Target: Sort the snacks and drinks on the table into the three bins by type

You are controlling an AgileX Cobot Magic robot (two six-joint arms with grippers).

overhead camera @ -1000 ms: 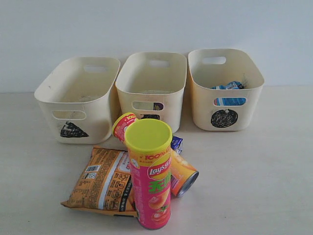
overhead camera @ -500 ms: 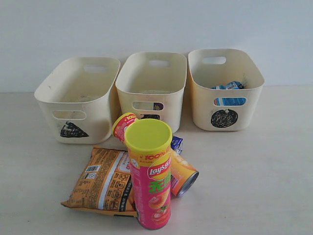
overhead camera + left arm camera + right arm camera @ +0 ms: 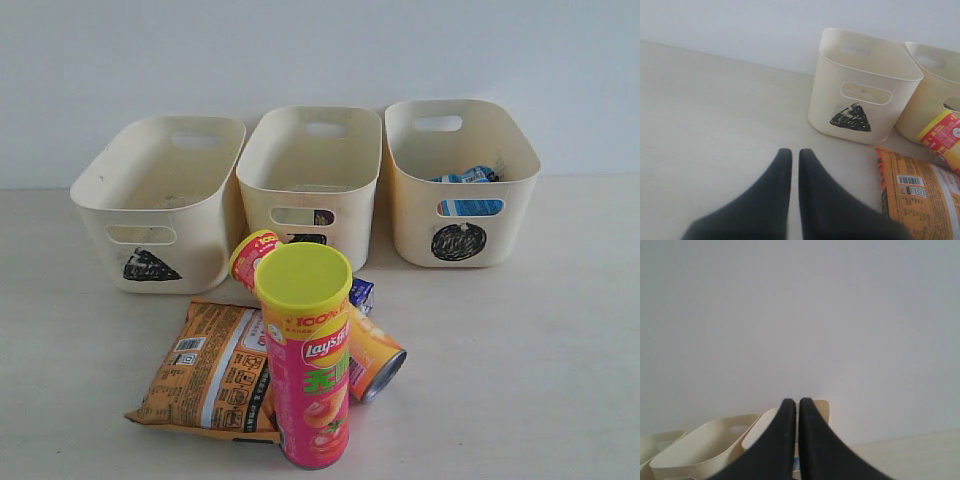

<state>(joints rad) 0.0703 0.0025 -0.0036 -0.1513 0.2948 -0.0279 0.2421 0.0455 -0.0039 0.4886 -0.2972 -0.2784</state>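
A pink Lay's tube (image 3: 311,370) stands upright at the front of the table (image 3: 520,360). Behind it the orange-yellow tube (image 3: 365,345) lies on its side. The flat orange packet (image 3: 210,365) lies to their left, also in the left wrist view as the packet (image 3: 920,192). A blue and white carton (image 3: 361,293) peeks out behind the pink tube. The triangle bin (image 3: 160,205), square bin (image 3: 312,175) and circle bin (image 3: 460,180) stand in a row. The circle bin holds a blue-white packet (image 3: 467,176). My left gripper (image 3: 795,152) is shut and empty above the table. My right gripper (image 3: 794,402) is shut, empty and raised.
A plain pale wall (image 3: 320,50) runs behind the bins. A dark item (image 3: 323,217) shows through the square bin's handle slot. Neither arm shows in the exterior view.
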